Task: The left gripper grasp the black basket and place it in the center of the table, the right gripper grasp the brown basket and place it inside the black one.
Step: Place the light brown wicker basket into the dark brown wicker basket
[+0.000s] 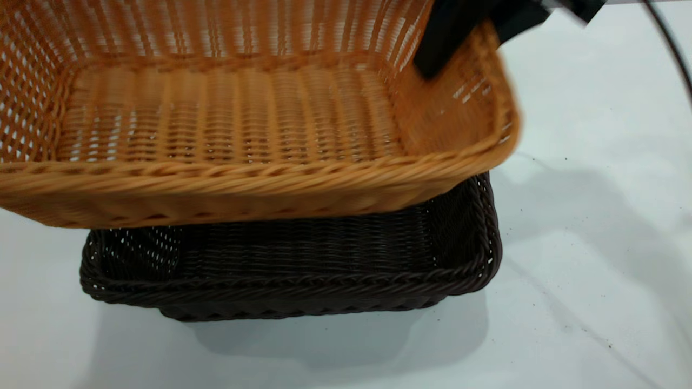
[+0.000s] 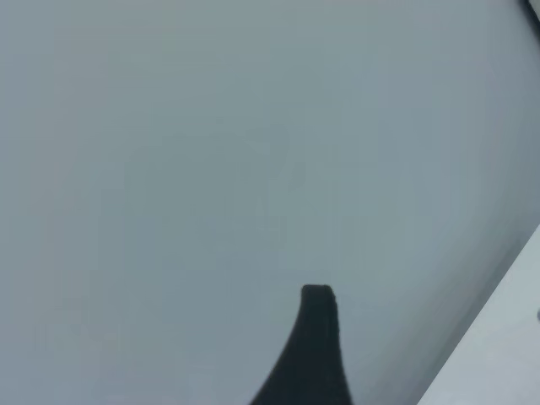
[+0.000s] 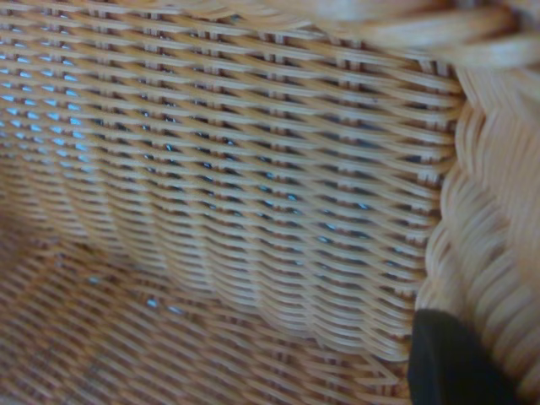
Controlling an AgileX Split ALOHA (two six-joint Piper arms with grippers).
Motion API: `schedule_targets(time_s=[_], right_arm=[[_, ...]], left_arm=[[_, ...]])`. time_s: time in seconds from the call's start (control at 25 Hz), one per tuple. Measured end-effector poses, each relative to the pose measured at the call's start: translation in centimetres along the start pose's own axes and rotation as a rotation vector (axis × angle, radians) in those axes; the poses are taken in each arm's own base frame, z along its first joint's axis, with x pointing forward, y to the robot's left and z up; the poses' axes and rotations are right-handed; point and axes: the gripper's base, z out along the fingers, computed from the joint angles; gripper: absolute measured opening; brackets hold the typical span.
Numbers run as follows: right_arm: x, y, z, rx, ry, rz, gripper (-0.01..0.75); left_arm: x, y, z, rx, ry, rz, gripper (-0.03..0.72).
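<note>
White speckled surface [image 1: 594, 243] carries the black basket [image 1: 292, 281] near its front edge, stiff light brown basket [image 1: 243, 119] held above it, right gripper [image 1: 432, 62] fingers clamped on its short-end wall; left gripper [image 2: 308, 354] fingers' state unclear.

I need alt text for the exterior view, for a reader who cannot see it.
The brown basket hangs in the air above the black basket, which sits on the white table. The right gripper grips the brown basket's right end wall, one finger inside.
</note>
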Motion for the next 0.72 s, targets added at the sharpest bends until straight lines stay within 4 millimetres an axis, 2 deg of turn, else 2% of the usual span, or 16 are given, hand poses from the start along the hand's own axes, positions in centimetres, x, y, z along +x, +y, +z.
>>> schedule_targets(time_s=[0.28,0.72], right_arm=[[-0.8,-2.0,2.7,0.011,0.040,0.057,0.099],[-0.5,-2.7,2.8,0.076,0.070,0.058,0.099]], left_arm=[[0.1,0.0,0.0,-0.001,0.010,-0.065,0.597],[0.1,0.0,0.0,0.002,0.010,-0.061,0.597]])
